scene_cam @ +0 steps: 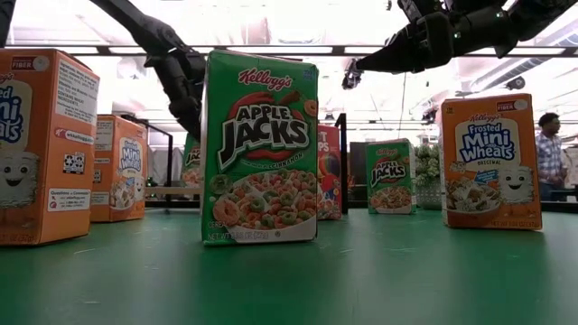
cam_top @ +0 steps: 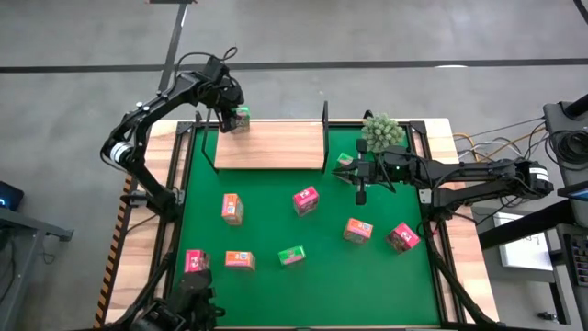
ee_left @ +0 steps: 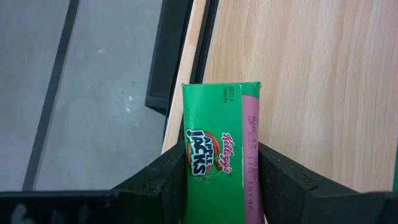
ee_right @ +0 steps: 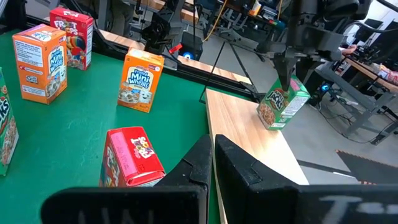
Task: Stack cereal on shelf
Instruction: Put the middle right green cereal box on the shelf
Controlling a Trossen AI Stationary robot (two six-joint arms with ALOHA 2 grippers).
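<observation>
My left gripper (cam_top: 230,114) is at the shelf's far left corner, shut on a green cereal box (cam_top: 242,118); the right wrist view shows this box (ee_right: 283,102) tilted over the wooden shelf (cam_top: 271,145). My right gripper (cam_top: 342,173) hovers shut above the mat by the shelf's right end, beside another green box (cam_top: 346,160). On the green mat stand a third green box (cam_top: 291,256), orange boxes (cam_top: 231,208) (cam_top: 239,261) (cam_top: 357,230) and pink-red boxes (cam_top: 306,199) (cam_top: 403,237) (cam_top: 196,262). My left gripper pinches the green box's top end (ee_left: 217,155) between its two fingers (ee_left: 163,180), one on each broad face, coming from above and pointing down. The box hangs tilted below the fingers, its lower corner (ee_right: 266,122) at the shelf board; whether it touches I cannot tell.
A small bushy plant (cam_top: 383,131) stands at the far right of the mat, behind my right arm. Black wire brackets (cam_top: 325,124) rise at the shelf's ends. The low view shows a green box (scene_cam: 262,149) close up. A person (scene_cam: 546,153) stands in the room beyond.
</observation>
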